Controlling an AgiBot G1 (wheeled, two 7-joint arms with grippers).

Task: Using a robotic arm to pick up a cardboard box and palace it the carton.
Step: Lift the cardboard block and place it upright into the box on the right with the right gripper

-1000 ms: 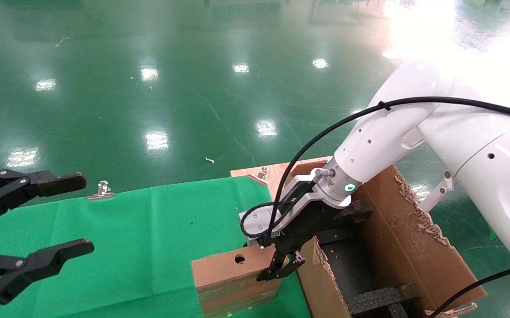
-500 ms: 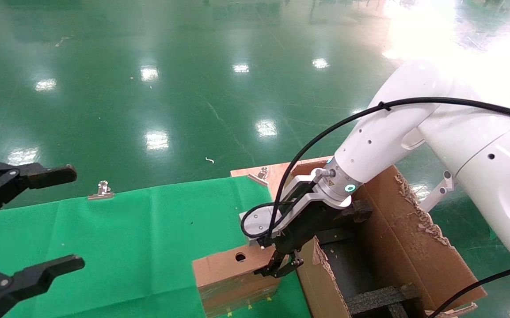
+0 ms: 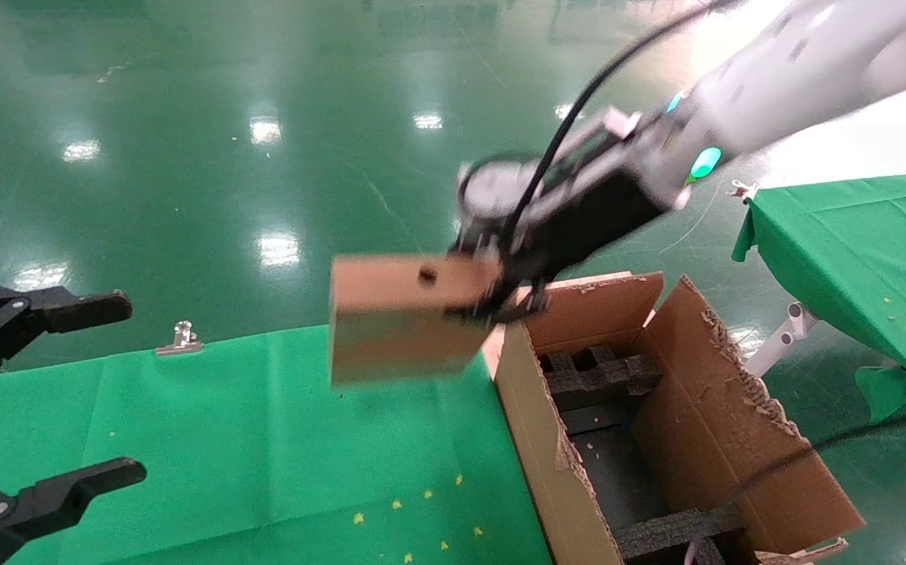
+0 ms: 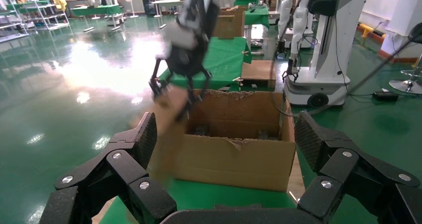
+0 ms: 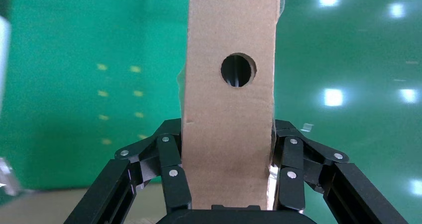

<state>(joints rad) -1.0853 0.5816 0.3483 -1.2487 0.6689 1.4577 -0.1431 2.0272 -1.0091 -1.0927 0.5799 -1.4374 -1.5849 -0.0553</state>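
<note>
Two black fingers of the right gripper (image 3: 492,302) clamp the small flat brown cardboard box (image 3: 402,318) aloft, left of the large ragged-flapped brown carton (image 3: 736,439); carry it rightward over the opening, level, before lowering between the dividers.

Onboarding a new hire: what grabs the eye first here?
The small flat brown cardboard box, lifted clear of the green-clothed table, clamped in the right gripper of the white robotic arm. Beside it, the large ragged-flapped brown carton sits open. The left gripper idles open.

cardboard box (image 3: 402,329) above table (image 3: 264,439) (airborne), carton (image 3: 736,439) right
</note>
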